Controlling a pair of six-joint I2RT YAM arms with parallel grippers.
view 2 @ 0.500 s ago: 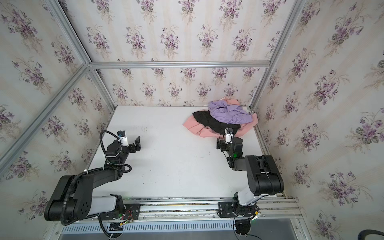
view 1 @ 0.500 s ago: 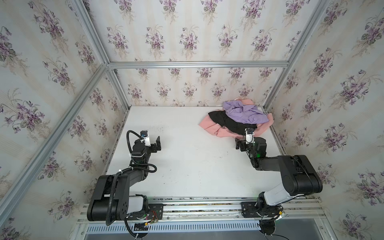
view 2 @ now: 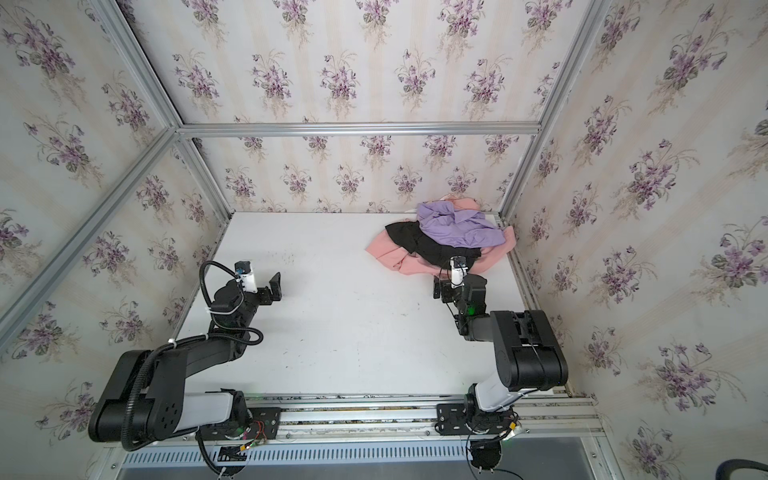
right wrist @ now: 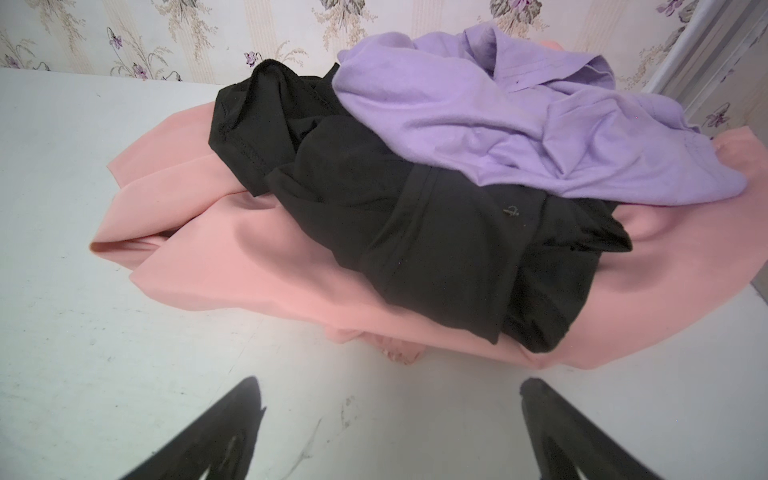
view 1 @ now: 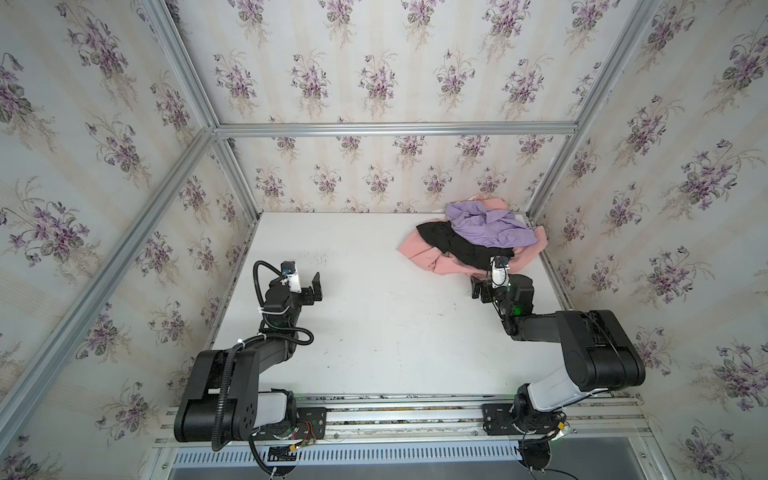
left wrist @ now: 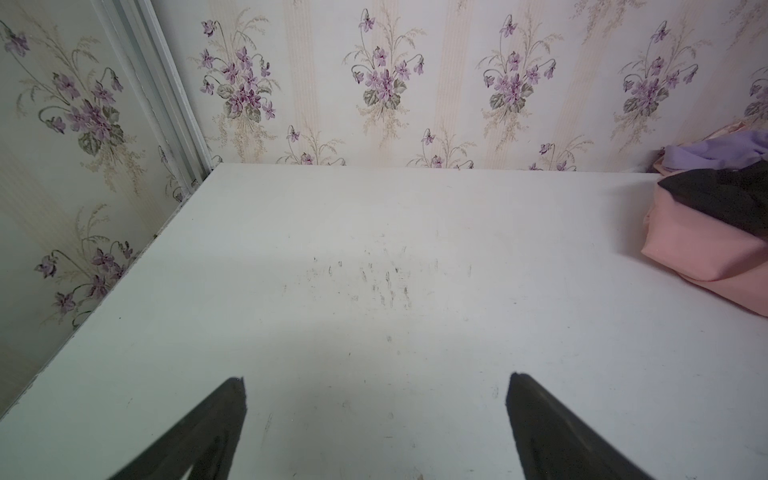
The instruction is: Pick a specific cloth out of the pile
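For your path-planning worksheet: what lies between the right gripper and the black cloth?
In the right wrist view, the right gripper faces bare table, then a fold of salmon pink cloth before the black cloth.

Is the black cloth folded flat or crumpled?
Crumpled: the black cloth lies bunched in folds over the pink cloth, its far part under the lilac cloth.

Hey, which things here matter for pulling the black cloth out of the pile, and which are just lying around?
Matters:
- black cloth
- pile it sits in
- right tool, open, nearest the pile

Just there:
- lilac cloth, lying partly over the black one
- pink cloth underneath
- left tool, open
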